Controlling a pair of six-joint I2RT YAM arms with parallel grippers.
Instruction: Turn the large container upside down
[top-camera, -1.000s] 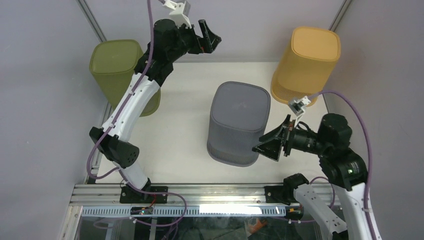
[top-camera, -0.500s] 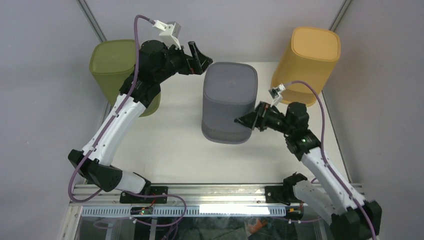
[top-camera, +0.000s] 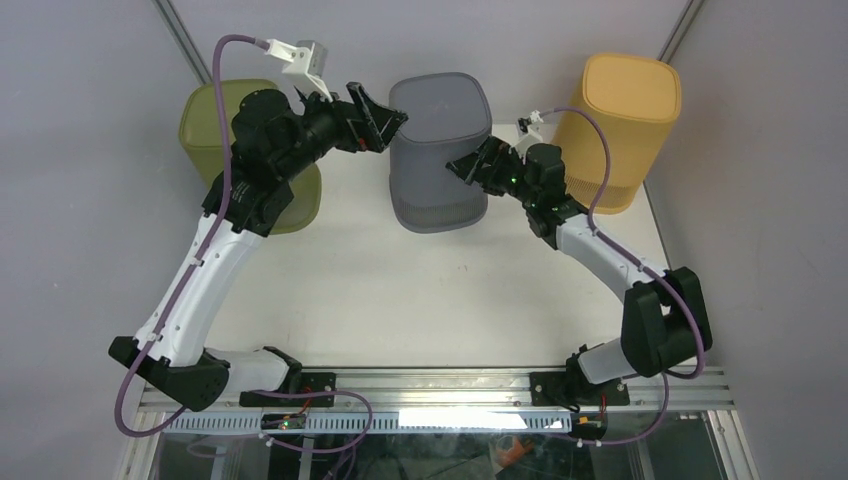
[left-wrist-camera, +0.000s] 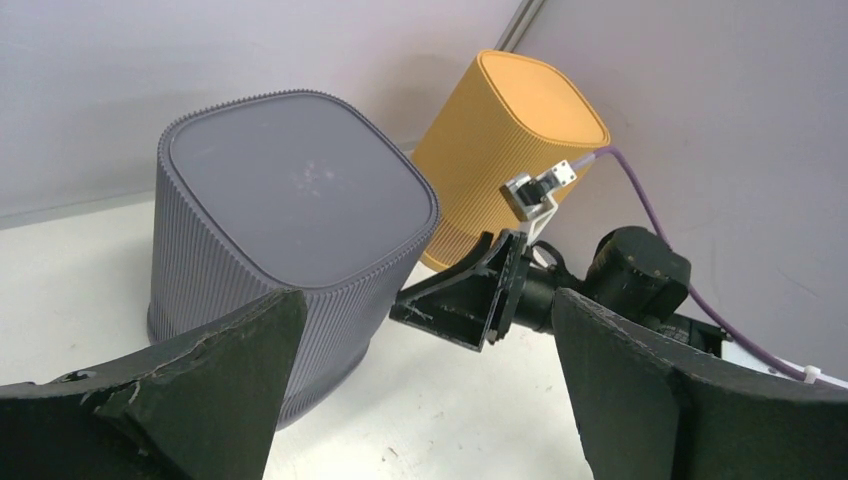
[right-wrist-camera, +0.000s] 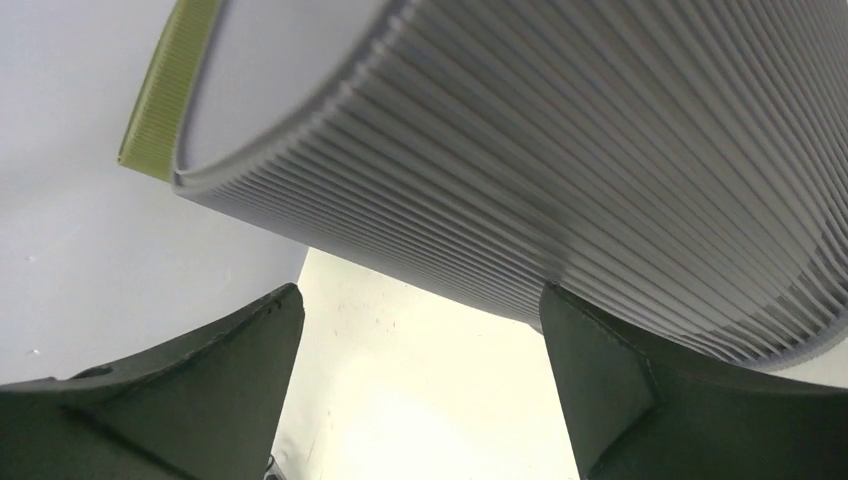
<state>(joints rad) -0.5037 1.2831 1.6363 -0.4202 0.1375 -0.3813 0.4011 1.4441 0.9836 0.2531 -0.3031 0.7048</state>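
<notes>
White table (top-camera: 400, 290), plain grey walls (top-camera: 90, 220) on three sides, and I'm looking out over both arms reaching away from me.

Left gripper (top-camera: 385, 128): jaws spread wide, nothing in them, hanging just beside the upper left shoulder of the grey bin (top-camera: 440, 130). Right gripper (top-camera: 468, 165): also spread, empty, nosed up to the bin's ribbed right wall. From its wrist camera the ribs fill the space above the fingers, and I can't tell whether one finger is touching.

So the grey bin stands between my two grippers, closed face up, well toward the far side of the table. I take it as the large one.

What worries me:
- The bin looks wider than either jaw opening, so I'd expect a squeeze between the two arms, not a pinch. On those ribs, uneven pressure could let it slip out or twist.
- A shove from one side alone could slide it on toward the back wall instead of tipping it.
- The grippers face each other across the bin. If it slips out, they could strike each other.
- Beyond the right gripper is the yellow bin (top-camera: 615, 120), with that arm's cable (top-camera: 590, 160) arcing close to it. Behind the left gripper is the green bin (top-camera: 212, 115). A wide swing during the flip could knock either.
</notes>
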